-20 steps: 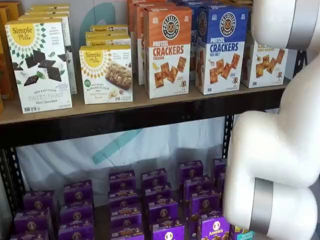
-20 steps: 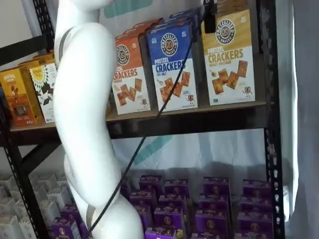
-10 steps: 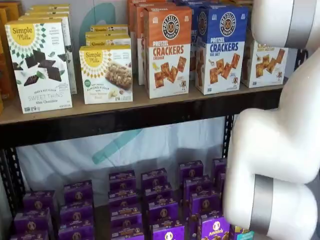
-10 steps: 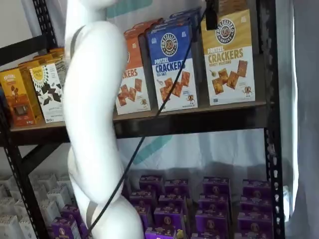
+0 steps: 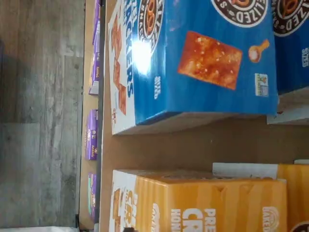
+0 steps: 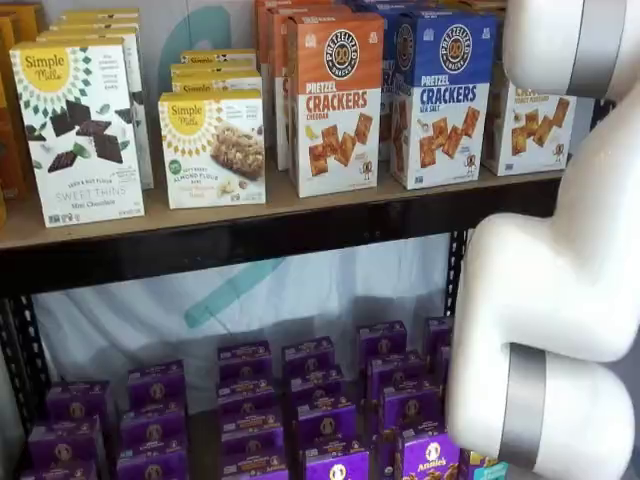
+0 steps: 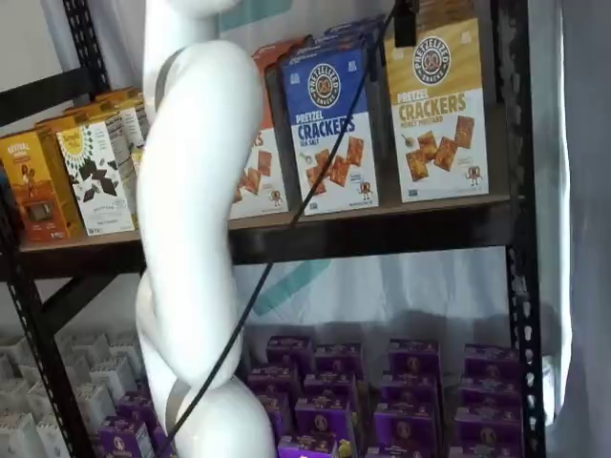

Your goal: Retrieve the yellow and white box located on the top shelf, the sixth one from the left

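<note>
The yellow and white box [image 7: 439, 114] stands upright at the right end of the top shelf [image 7: 382, 232], next to a blue cracker box [image 7: 332, 124]. In a shelf view the white arm covers its upper part and only its lower front [image 6: 528, 125] shows. The wrist view shows its yellow top and front [image 5: 207, 203] close up, with the blue box [image 5: 193, 63] beside it. Only a black piece of my gripper [image 7: 405, 24] hangs from the view's top edge, just above and in front of the yellow box's left top corner, with a cable beside it. No finger gap shows.
An orange cracker box [image 6: 335, 100] and white Simple Mills boxes [image 6: 210, 145] stand further left on the top shelf [image 6: 300, 215]. Purple boxes [image 6: 300, 400] fill the shelf below. The white arm [image 7: 191, 239] stands in front of the shelves. A black upright [image 7: 516, 229] flanks the yellow box.
The white arm link has swung to the right across the shelf front and covers more of the orange box. The black gripper piece stays over the yellow box's corner.
</note>
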Tool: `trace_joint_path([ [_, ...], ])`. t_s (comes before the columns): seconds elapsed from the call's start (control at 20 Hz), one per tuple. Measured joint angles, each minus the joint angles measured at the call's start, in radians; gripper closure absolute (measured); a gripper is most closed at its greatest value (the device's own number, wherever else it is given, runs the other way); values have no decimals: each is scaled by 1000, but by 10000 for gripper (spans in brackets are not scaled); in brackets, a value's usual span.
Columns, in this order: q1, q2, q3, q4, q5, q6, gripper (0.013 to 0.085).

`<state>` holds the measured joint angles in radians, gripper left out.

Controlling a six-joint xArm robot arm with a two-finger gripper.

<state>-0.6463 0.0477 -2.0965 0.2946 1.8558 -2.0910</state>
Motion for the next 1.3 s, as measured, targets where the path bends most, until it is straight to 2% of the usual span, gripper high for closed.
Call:
trace_joint_path([
  [0.45, 5, -22, 57, 15, -70, -2, 130],
  [1.0, 28, -53, 141, -42, -146, -22, 130],
  [1.3, 37, -80, 189, -89, -170, -36, 130],
])
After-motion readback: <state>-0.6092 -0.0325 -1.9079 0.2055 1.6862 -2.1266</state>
